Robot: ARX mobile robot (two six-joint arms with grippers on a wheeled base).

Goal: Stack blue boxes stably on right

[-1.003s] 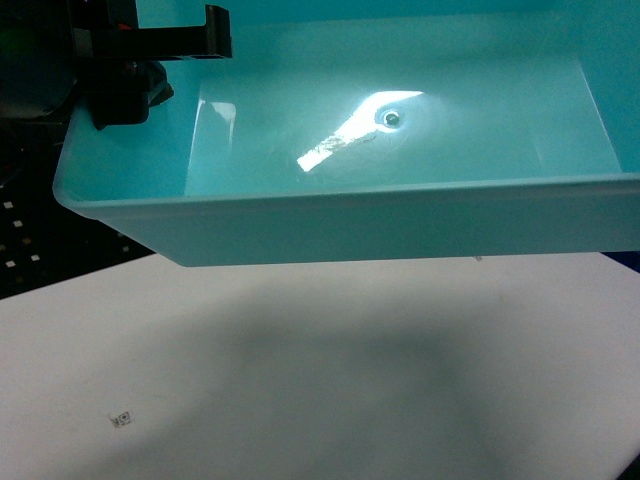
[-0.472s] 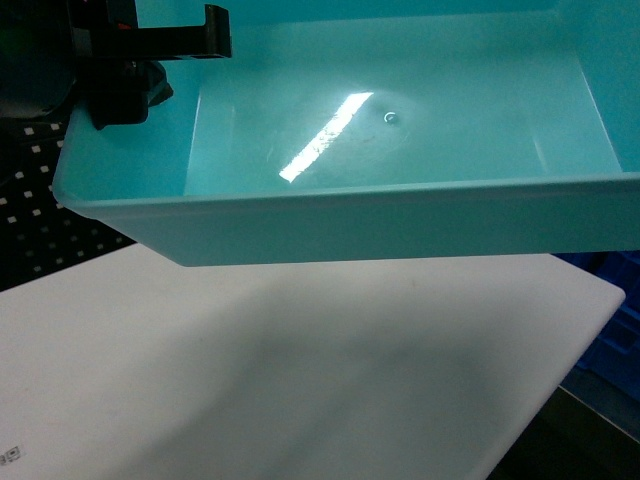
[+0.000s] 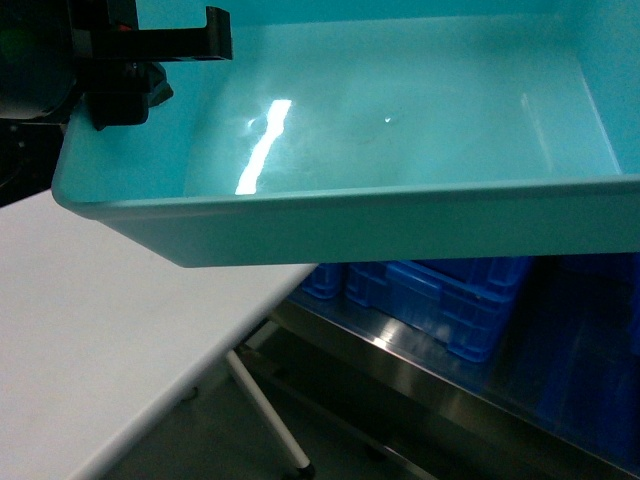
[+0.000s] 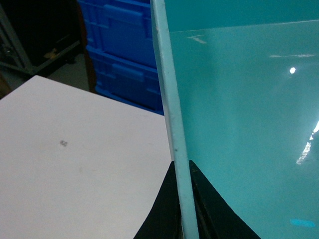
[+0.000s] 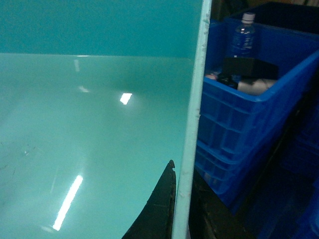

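Glossy turquoise tub (image 3: 400,215) — empty, level, held above table edge.

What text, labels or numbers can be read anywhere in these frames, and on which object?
None readable.
The bottle standing in the dark blue crate has a label too blurred to read.
The turquoise tub, the table and both grippers show no lettering.
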